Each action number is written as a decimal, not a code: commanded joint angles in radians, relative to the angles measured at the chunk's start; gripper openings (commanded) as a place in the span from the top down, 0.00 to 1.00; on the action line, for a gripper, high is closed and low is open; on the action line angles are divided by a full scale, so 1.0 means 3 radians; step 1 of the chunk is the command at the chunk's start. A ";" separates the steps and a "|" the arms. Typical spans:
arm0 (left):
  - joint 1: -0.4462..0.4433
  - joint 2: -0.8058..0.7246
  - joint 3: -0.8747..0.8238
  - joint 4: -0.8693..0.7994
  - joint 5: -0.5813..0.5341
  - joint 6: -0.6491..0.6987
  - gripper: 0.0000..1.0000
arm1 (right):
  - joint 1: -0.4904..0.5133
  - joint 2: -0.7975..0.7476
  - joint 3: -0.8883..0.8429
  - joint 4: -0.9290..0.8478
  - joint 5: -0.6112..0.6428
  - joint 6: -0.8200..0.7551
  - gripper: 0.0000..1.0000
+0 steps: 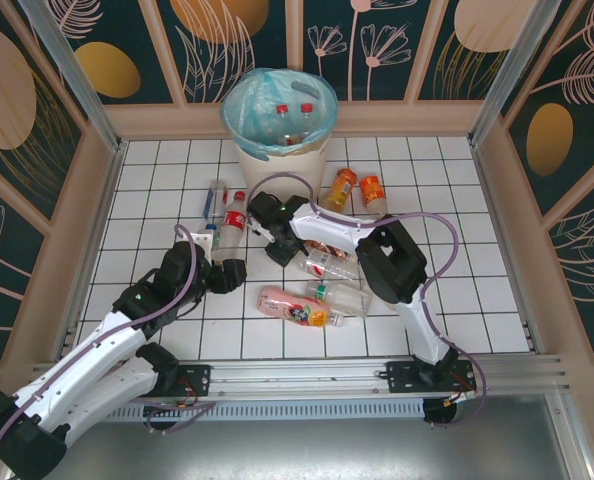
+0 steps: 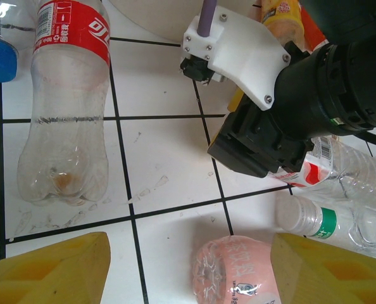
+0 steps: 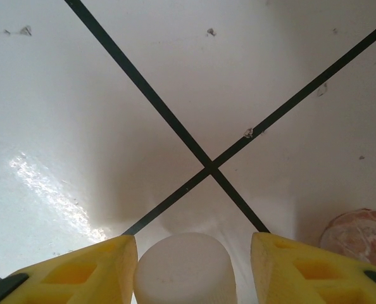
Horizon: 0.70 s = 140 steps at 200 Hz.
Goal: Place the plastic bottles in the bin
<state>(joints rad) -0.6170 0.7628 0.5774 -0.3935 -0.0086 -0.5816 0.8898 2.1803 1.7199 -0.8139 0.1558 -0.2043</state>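
Observation:
The bin [image 1: 239, 108], teal-lined, stands at the back with bottles inside. Several plastic bottles lie on the tiles: a clear red-labelled one [image 1: 234, 222], two orange ones [image 1: 341, 187], a pink one [image 1: 289, 305] and a clear green-banded one [image 1: 339, 297]. My left gripper [image 2: 188, 272] is open. The pink bottle's end [image 2: 235, 272] lies on the tiles beyond its yellow fingers [image 2: 49, 269], which are empty and well above the tiles. My right gripper [image 3: 194, 266] is low over the tiles and open around a white cap [image 3: 185, 269]. Its left finger touches the cap and a gap remains on the right.
The right arm's wrist [image 2: 264, 126] hangs over a red-and-white-labelled bottle [image 2: 314, 168], just beyond my left gripper. A blue-capped bottle [image 1: 215, 200] lies by the red-labelled one. A raised wooden border [image 1: 97, 200] walls in the tiled floor. The bin stands against the back wall.

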 commanded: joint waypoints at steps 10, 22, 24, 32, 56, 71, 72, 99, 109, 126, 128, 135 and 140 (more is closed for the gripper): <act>0.0016 -0.0032 -0.0022 0.0059 -0.0031 -0.0020 0.32 | -0.0026 0.0031 0.0114 -0.0124 -0.0037 -0.0049 0.55; 0.0012 -0.0037 -0.0025 0.0059 -0.0035 -0.0020 0.32 | -0.0021 0.0026 0.0138 -0.0143 -0.0051 -0.0046 0.58; 0.0014 -0.0036 -0.0019 0.0059 -0.0037 -0.0020 0.32 | -0.0021 0.0017 0.0141 -0.0145 -0.0051 -0.0045 0.59; 0.0013 -0.0037 -0.0026 0.0056 -0.0039 -0.0025 0.32 | -0.0021 0.0000 0.0154 -0.0159 -0.0059 -0.0045 0.60; 0.0017 -0.0036 -0.0022 0.0060 -0.0053 -0.0025 0.32 | -0.0018 -0.0088 0.0220 -0.0214 -0.0083 -0.0037 0.69; 0.0012 -0.0037 -0.0022 0.0059 -0.0053 -0.0024 0.32 | -0.0003 -0.0195 0.0236 -0.0219 -0.0084 -0.0027 0.71; 0.0012 -0.0037 -0.0020 0.0061 -0.0053 -0.0024 0.32 | -0.0002 -0.0203 0.0232 -0.0216 -0.0084 -0.0028 0.71; 0.0016 -0.0056 0.0000 0.0059 -0.0081 -0.0025 0.33 | 0.0035 -0.0481 0.0146 -0.0090 0.0026 -0.0043 0.73; 0.0014 -0.0072 0.0003 0.0067 -0.0107 -0.0026 0.33 | 0.0049 -0.0586 0.0093 -0.0025 0.0095 -0.0060 0.74; 0.0014 -0.0111 0.0014 0.0085 -0.0161 -0.0028 0.33 | 0.0071 -0.0735 0.0042 0.0037 0.0221 -0.0078 0.75; 0.0016 -0.0117 0.0016 0.0087 -0.0170 -0.0028 0.33 | 0.0074 -0.0754 0.0041 0.0042 0.0235 -0.0080 0.75; 0.0016 -0.0132 0.0023 0.0091 -0.0196 -0.0030 0.33 | 0.0089 -0.0807 0.0032 0.0053 0.0271 -0.0081 0.76; 0.0016 -0.0144 0.0027 0.0093 -0.0213 -0.0033 0.33 | 0.0100 -0.0845 0.0027 0.0063 0.0295 -0.0085 0.76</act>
<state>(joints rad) -0.6170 0.7429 0.5774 -0.3931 -0.0326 -0.5816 0.9012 2.0251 1.7409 -0.8318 0.1780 -0.2123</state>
